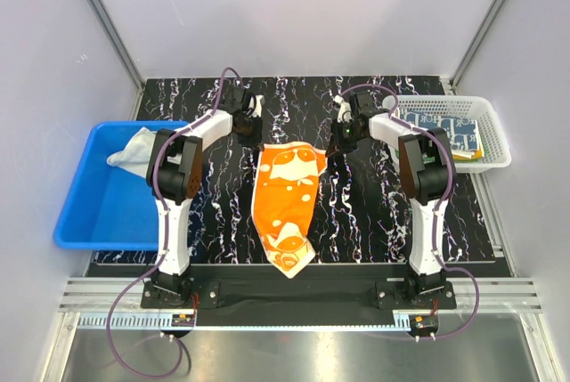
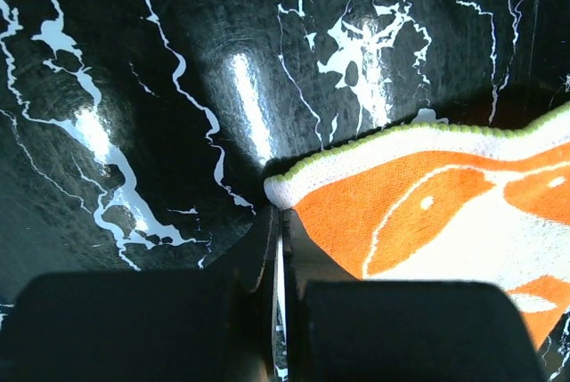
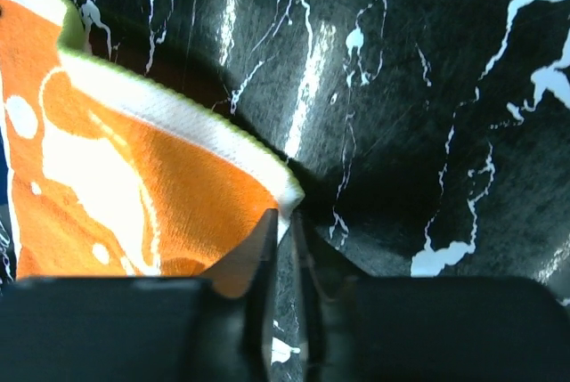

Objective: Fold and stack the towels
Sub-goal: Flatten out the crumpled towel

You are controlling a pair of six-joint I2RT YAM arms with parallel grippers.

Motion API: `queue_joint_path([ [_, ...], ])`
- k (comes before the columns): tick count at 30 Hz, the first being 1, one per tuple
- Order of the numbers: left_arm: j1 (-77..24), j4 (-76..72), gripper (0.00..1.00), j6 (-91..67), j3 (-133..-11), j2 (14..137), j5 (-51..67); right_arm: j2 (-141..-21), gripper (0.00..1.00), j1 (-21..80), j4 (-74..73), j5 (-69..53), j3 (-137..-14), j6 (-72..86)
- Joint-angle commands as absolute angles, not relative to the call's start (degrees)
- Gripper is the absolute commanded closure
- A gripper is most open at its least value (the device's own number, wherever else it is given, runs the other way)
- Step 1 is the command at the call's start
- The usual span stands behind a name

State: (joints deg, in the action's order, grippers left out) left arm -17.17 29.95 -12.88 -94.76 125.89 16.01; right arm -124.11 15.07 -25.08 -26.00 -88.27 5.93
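The cream and orange fox towel [image 1: 287,199] lies stretched on the black marbled table [image 1: 223,213], its near end hanging past the table's front edge. My left gripper [image 1: 261,143] is shut on the towel's far left corner [image 2: 278,193]. My right gripper [image 1: 330,145] is shut on its far right corner [image 3: 287,193]. Both hold the far edge a little above the table. A whitish-beige towel [image 1: 135,148] lies crumpled in the blue bin. Folded towels, a white and navy one [image 1: 443,126] on top, sit in the white basket.
The blue plastic bin [image 1: 85,213] stands at the left edge of the table. The white mesh basket [image 1: 497,146] stands at the far right. Metal frame posts rise at both far corners.
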Motion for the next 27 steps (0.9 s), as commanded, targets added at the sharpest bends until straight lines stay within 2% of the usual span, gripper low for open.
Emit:
queue_joint_path([
  [1, -17.40, 32.08, 1.00, -12.31, -95.36, 128.76, 17.84, -126.56, 0.85, 15.82, -25.93, -24.26, -90.17, 4.92],
  [3, -17.32, 32.69, 1.00, -11.96, -95.45, 128.76, 17.84, -127.09, 0.88, 15.82, -27.41, -22.86, -92.01, 4.92],
  [4, -17.31, 33.04, 1.00, -11.87, -95.62, 128.76, 17.41, -127.35, 0.87, 15.91, -28.38, -22.50, -92.80, 4.83],
  [6, -17.31, 34.27, 1.00, -11.43, -95.89, 128.58, 16.35, -126.57, 0.76, 15.82, -29.18, -20.84, -92.90, 5.53],
  [9, -17.31, 34.54, 1.00, -10.73, -95.54, 127.97, 14.60, -124.28, 0.67, 15.82, -25.67, -20.13, -90.97, 5.62],
  [10, -17.14, 34.80, 1.00, -10.72, -95.71, 128.06, 14.50, -124.19, 0.58, 15.82, -25.49, -19.95, -91.05, 5.62],
  [13, -17.05, 35.25, 1.00, -10.63, -96.15, 128.06, 14.50, -126.11, 0.51, 15.82, -26.98, -20.65, -93.51, 5.01],
  [21, -17.05, 35.42, 1.00, -10.99, -96.50, 128.41, 15.20, -127.71, 0.51, 15.91, -28.48, -18.38, -93.70, 2.64],
  [27, -17.05, 35.86, 1.00, -10.90, -96.86, 128.58, 15.03, -128.23, 0.61, 15.91, -30.49, -21.17, -93.25, 1.50],
])
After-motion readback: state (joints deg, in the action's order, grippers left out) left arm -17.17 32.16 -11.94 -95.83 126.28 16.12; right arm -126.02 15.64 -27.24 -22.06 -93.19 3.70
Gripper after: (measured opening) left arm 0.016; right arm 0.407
